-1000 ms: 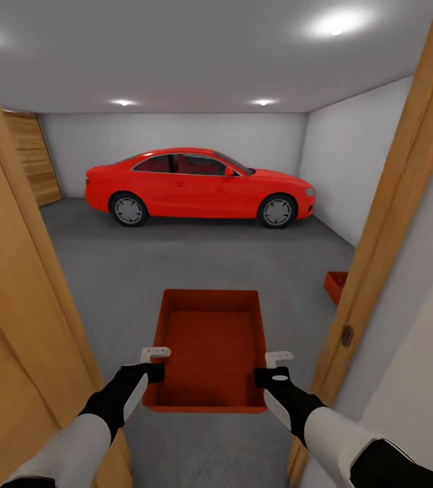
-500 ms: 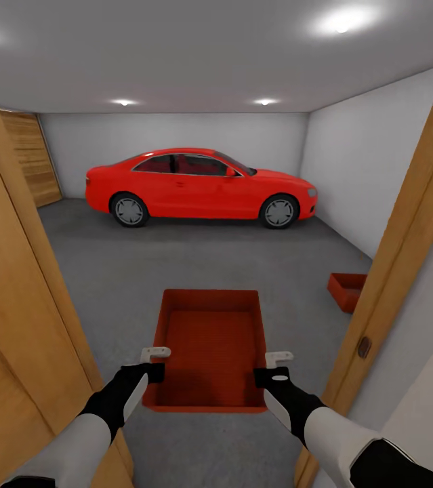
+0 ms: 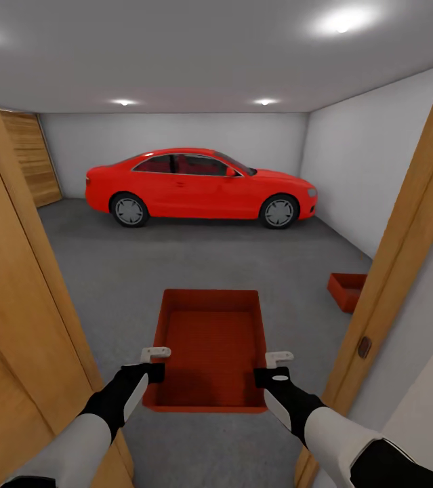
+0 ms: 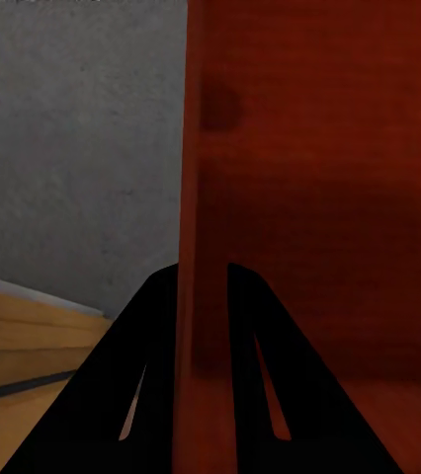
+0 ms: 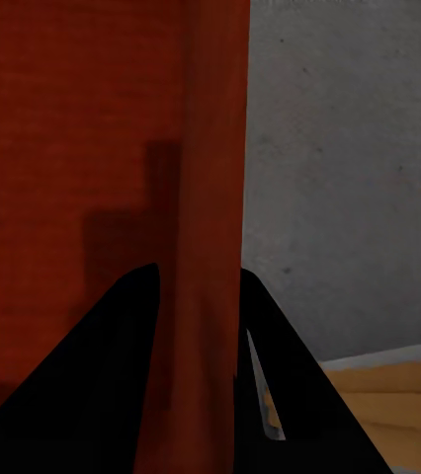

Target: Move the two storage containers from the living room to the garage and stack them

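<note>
I hold an orange-red storage container (image 3: 211, 346) level in front of me, above the dark grey garage floor (image 3: 175, 264). My left gripper (image 3: 154, 362) is shut on its left wall, and the left wrist view shows the fingers (image 4: 131, 385) straddling that wall (image 4: 203, 247). On the opposite side my right gripper (image 3: 277, 366) is shut on the right wall (image 5: 210, 247). A second orange-red container (image 3: 347, 290) rests on the floor at the right by the white wall, partly hidden by the door frame.
I stand in a wooden doorway: an open door (image 3: 13, 305) close on the left, the frame (image 3: 406, 244) close on the right. A red car (image 3: 199, 186) is parked across the far end. A plank door (image 3: 32, 157) is at the far left.
Between one second and half a second ago the view moved forward, showing more of the second container past the frame. Since then nothing has shifted; both grippers keep their hold.
</note>
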